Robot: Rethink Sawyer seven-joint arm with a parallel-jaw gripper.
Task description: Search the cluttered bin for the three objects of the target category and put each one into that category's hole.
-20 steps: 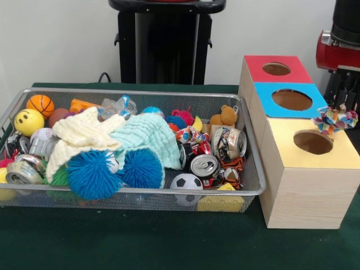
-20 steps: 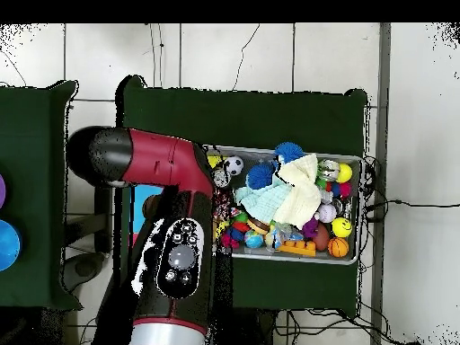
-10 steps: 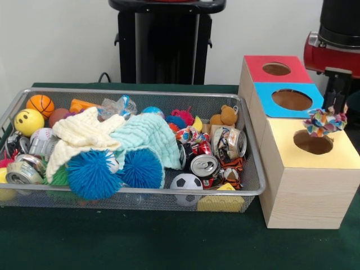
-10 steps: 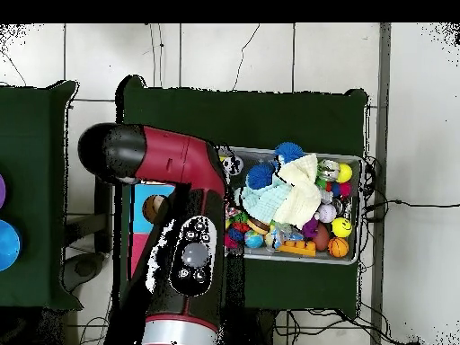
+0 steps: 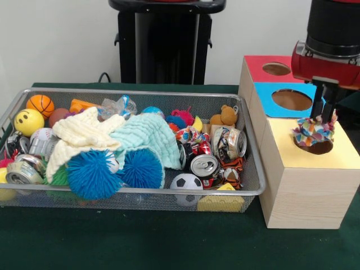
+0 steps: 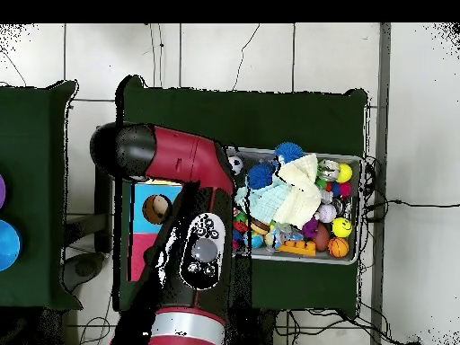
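My gripper (image 5: 325, 117) hangs over the pale wooden box with the yellow face (image 5: 340, 156), on the right of the front view. It is shut on a patched fabric bundle (image 5: 313, 133), which hangs above the round hole (image 5: 320, 149) and covers most of it. The wire mesh bin (image 5: 140, 93) lies left of the boxes. Another patched bundle (image 5: 188, 135) lies in it among cans, near the right end. In the overhead view my arm (image 6: 193, 243) hides the gripper and the yellow box; the bin's rim (image 6: 358, 180) shows to its right.
The blue-faced box (image 5: 264, 93) and the red-faced box (image 5: 256, 64) stand behind the yellow one. The bin holds two blue spiky balls (image 5: 90, 174), pale cloths (image 5: 140, 132), cans (image 5: 203, 166), a teddy bear (image 5: 226, 116), a soccer ball (image 5: 186, 183) and small balls (image 5: 28, 121).
My gripper has moved left and down with the bundle, from beside the yellow box's far right edge to over its hole. The bundle now hangs above the hole.
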